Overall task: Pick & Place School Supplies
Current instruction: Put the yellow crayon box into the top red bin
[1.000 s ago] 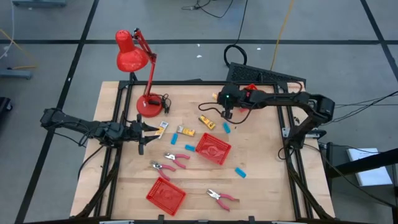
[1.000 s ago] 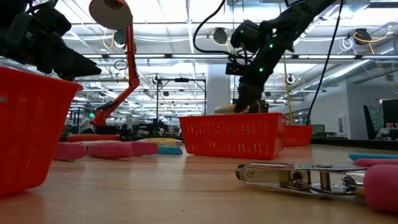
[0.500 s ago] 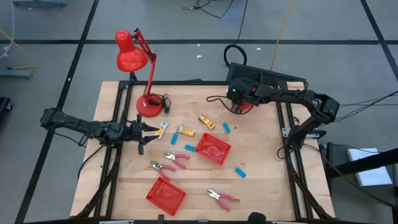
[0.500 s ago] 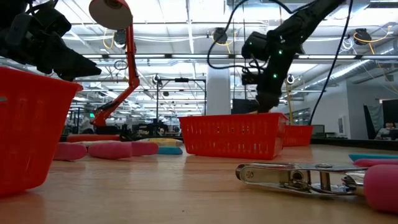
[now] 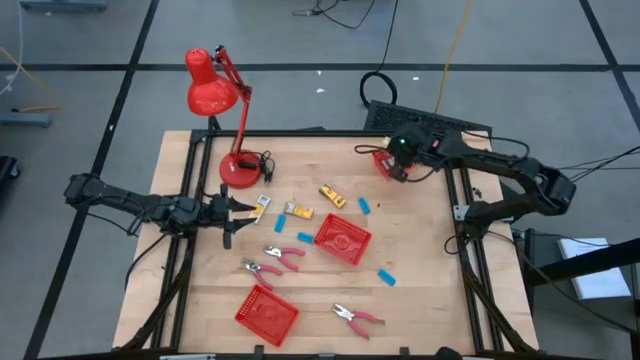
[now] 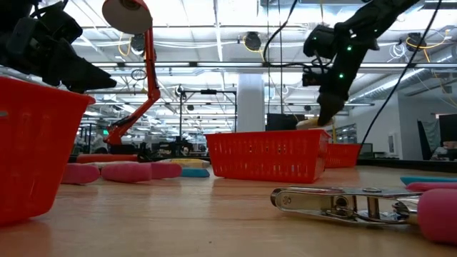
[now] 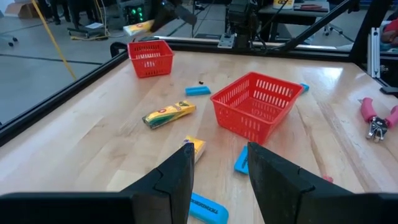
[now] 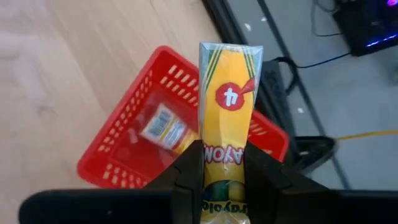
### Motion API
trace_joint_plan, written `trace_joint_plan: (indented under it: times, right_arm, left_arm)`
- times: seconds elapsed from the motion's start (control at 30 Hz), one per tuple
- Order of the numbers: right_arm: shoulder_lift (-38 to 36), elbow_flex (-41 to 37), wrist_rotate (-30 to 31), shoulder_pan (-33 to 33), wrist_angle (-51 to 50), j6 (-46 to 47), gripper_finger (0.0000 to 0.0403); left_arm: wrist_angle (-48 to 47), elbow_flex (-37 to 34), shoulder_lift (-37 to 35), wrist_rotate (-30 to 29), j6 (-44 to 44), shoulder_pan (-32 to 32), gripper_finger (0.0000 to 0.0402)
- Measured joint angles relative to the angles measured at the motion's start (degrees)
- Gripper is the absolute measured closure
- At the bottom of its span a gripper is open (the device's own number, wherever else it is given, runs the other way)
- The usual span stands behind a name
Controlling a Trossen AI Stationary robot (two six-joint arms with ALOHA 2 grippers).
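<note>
Table [image 5: 420,300]: wooden top inside a dark frame; bare wood along the right side and the near right corner; the far right corner is taken by a small red basket [image 8: 134,146] close to the edge

Right gripper [image 5: 398,160]: arm stretched in from the right, held above that far basket; fingers [image 8: 186,174] clamped on a yellow crayon packet [image 8: 227,124], which stands upright between them over the basket's opening; a second packet [image 8: 163,127] lies inside the basket

Left gripper [image 5: 232,209]: arm low along the left edge, hanging near the lamp base; fingers [image 7: 177,177] partly apart, holding nothing

Loose supplies: yellow packet [image 5: 333,196] and blue block [image 5: 365,205] mid-table; yellow packet [image 5: 299,211] beside the left gripper; blue block [image 5: 386,277] toward the right; pink-handled pliers [image 5: 357,317] near the front edge

Obstacles: red desk lamp [image 5: 218,95] at the far left; middle basket [image 5: 342,239] in the centre; third basket [image 5: 266,313] at the front
</note>
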Motion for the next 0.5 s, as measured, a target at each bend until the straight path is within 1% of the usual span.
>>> trace_joint_plan:
  times: [0.07,0.2,0.3,0.43,0.5]
  right_arm:
    - [-0.5,-1.4,-2.4,-1.1,1.3,0.7,0.0336]
    - [0.6,-4.2,-2.9,-2.8,4.0,0.5,0.0336]
    - [1.7,-4.4,-4.3,-3.6,4.2,0.8,0.0336]
    - [2.6,-4.4,-4.5,-3.7,4.3,0.8,0.0336]
    - [3.4,-4.4,-6.0,-4.1,3.8,1.0,0.0336]
  left_arm:
    - [0.1,0.0,0.0,0.0,0.0,0.0,0.025]
    - [0.6,0.0,0.0,0.0,-0.2,0.0,0.025]
    - [0.6,0.0,0.0,0.0,-0.2,0.0,0.025]
    - [0.6,0.0,0.0,0.0,-0.2,0.0,0.025]
    - [0.6,0.0,0.0,0.0,-0.2,0.0,0.025]
